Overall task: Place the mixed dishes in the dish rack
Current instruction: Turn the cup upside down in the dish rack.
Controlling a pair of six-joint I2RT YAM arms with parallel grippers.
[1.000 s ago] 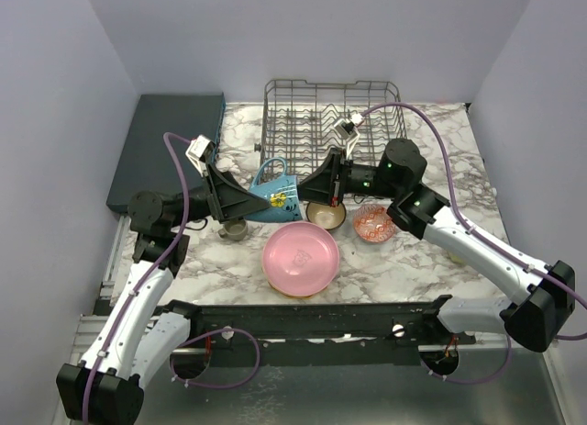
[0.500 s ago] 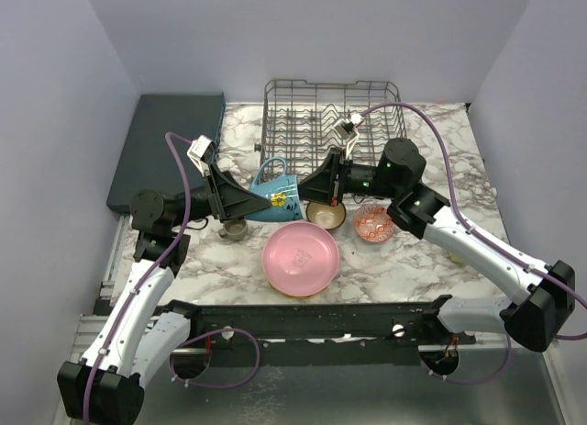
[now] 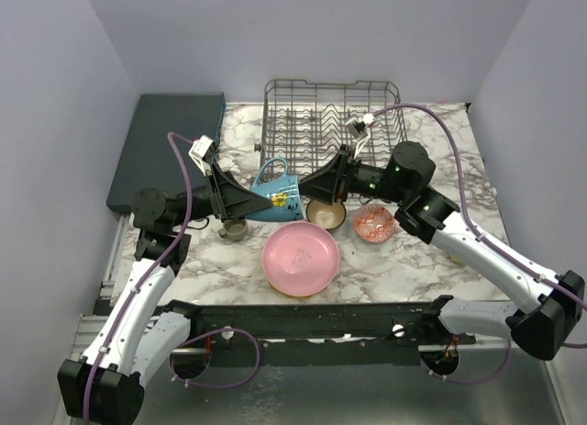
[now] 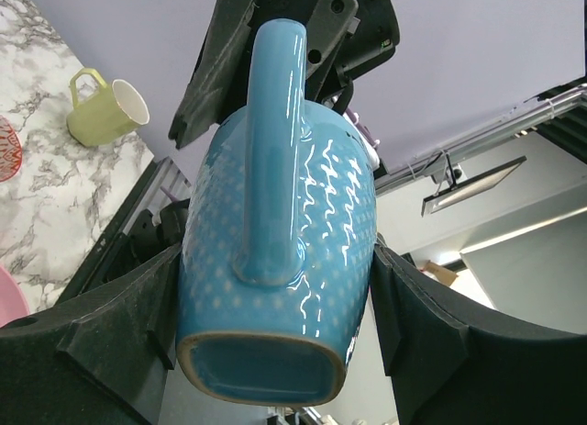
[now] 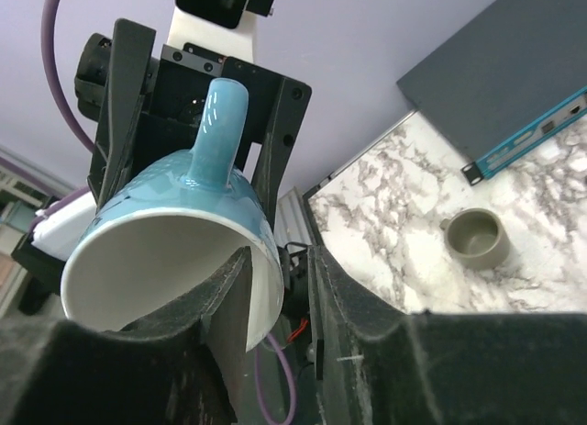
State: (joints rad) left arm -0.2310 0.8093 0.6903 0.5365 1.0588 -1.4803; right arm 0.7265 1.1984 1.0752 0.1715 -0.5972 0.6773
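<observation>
Two white-shelled arms (image 3: 133,306) with black joints (image 3: 147,207), trailing looping purple cables (image 3: 408,105).

Marble table (image 3: 225,255) (grey-veined) with dish rack (image 3: 303,122), dark slab (image 3: 170,145), pink plate (image 3: 301,258), brown bowl (image 3: 326,214), mug (image 3: 235,229).

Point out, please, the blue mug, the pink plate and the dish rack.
blue mug (image 4: 323,260), left wrist view, on its dotted side wall.
pink plate (image 3: 301,258), top external view, on its centre.
dish rack (image 3: 299,131), top external view, on its bare wire floor.
</observation>
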